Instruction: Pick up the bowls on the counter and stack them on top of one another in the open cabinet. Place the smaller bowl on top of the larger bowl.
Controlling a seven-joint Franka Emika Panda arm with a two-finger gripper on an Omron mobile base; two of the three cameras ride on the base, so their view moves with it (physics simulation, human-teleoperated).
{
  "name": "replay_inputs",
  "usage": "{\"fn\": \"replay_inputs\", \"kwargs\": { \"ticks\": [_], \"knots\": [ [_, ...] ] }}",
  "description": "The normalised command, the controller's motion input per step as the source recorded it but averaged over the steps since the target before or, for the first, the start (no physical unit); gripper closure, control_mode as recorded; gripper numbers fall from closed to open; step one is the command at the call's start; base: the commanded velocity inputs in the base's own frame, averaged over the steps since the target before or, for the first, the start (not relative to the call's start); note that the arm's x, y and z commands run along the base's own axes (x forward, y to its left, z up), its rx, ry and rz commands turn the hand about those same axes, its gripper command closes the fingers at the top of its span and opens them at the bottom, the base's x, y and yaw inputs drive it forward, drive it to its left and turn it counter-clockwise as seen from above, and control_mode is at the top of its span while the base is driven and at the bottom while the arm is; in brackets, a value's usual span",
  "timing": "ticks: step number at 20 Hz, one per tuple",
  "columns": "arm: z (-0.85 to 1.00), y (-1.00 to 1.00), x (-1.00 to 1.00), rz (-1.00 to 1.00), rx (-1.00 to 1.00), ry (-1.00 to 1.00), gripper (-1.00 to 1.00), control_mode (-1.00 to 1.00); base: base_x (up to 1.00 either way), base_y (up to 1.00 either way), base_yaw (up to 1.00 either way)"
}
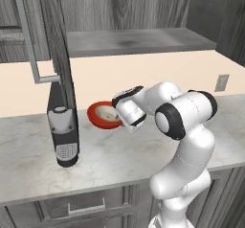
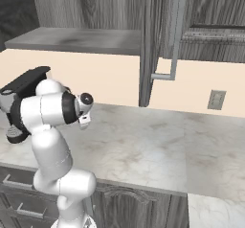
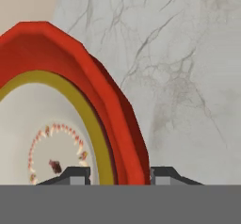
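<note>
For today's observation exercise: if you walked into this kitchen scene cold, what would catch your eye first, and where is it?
The glossy red round bowl on the white-grey marble counter stands out, with the white arm's gripper reaching in, one dark fingertip on either side of its rim. Left of the bowl stands a dark grey coffee machine. Above, the grey wood-grain cabinet's flat shelf sits open, and its door swings out over the counter.

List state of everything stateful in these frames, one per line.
Glossy red round bowl: on the marble counter, upright, rim between the pincer fingertips.
Pincer: open, straddling the bowl rim, not closed.
Grey wood-grain wall cabinet door: swung open.
Cabinet shelf: holds no bowl yet.
Black coffee machine: upright on the counter.
</note>
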Motion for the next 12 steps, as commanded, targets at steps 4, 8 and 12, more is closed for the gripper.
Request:
{"fn": "replay_inputs", "kwargs": {
  "ticks": [4, 8, 12],
  "knots": [
    [0.69, 0.0, -0.67, -0.04, 0.11, 0.0, 1.0, -1.0, 0.0, 0.0, 0.0],
    [0.81, -0.07, -0.64, -0.02, 0.09, 0.02, 1.0, -1.0, 0.0, 0.0, 0.0],
    [0.73, -0.26, -0.82, 0.0, 0.03, 0.04, 1.0, -1.0, 0.0, 0.0, 0.0]
  ]
}}
